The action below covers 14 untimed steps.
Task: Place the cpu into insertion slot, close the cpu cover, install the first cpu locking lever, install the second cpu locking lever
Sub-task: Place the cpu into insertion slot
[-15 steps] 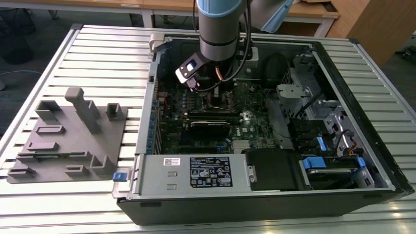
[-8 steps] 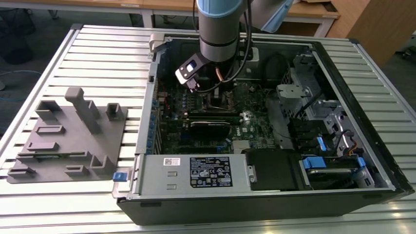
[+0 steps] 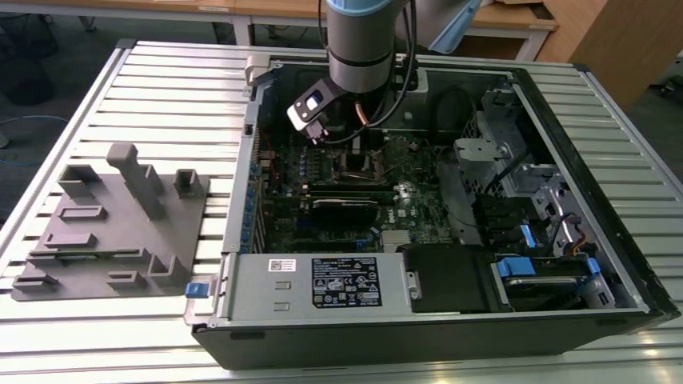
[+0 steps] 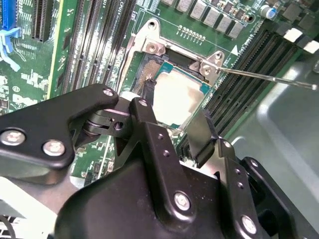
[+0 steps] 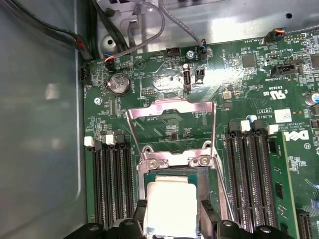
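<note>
Gripper is clenched on the cpu, pinching two opposite edges, chip right over the insertion slot; can't tell if seated. Cpu cover is swung open, clear of the slot. Exterior view: arm is down at the motherboard's 12 o'clock end, grey fixture block at 9 o'clock of the case.

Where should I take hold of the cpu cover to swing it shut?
Probably the free crossbar of the cpu cover, on the side opposite its hinge at the insertion slot. The frame stands open, and its cut-out centre leaves that thin bar bare on both faces. Come down from the open side of the case and pinch across its thickness.
</note>
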### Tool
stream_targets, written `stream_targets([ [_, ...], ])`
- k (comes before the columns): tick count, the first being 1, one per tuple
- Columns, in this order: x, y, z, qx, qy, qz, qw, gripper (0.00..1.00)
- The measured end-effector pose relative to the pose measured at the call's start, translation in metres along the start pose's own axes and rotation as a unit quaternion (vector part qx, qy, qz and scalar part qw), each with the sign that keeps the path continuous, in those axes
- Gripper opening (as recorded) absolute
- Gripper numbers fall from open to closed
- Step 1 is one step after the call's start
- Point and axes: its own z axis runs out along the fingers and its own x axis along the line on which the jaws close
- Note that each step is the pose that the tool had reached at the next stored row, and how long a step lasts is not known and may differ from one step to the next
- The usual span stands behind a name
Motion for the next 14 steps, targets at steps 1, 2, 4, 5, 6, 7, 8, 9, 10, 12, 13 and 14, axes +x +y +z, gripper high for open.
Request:
stream_targets([
  [1,0.0000,0.0000,0.0001,0.0000,0.0004,0.000,1.0000,0.53],
  [2,0.0001,0.0000,0.0001,0.0000,0.0008,0.000,1.0000,0.53],
  [4,0.0012,-0.0001,0.0003,0.0002,0.0013,0.000,1.0000,0.53],
  [5,0.0020,-0.0002,0.0006,0.0002,0.0016,0.000,1.0000,0.53],
  [6,0.0020,-0.0002,0.0006,0.0002,0.0019,0.000,1.0000,0.53],
  [7,0.0020,-0.0002,0.0007,0.0002,0.0019,0.000,1.0000,0.53],
  [8,0.0020,-0.0002,0.0006,0.0002,0.0018,0.000,1.0000,0.53],
  [9,0.0020,-0.0003,0.0007,0.0002,0.0018,0.000,1.0000,0.53],
  [10,0.0021,-0.0003,0.0007,0.0002,0.0019,0.000,1.0000,0.53],
  [12,0.0021,-0.0003,0.0007,0.0002,0.0019,0.000,1.0000,0.55],
  [13,0.0021,-0.0003,0.0007,0.0002,0.0019,0.000,1.0000,0.55],
  [14,0.0021,-0.0003,0.0009,0.0002,0.0018,0.000,1.0000,0.60],
])
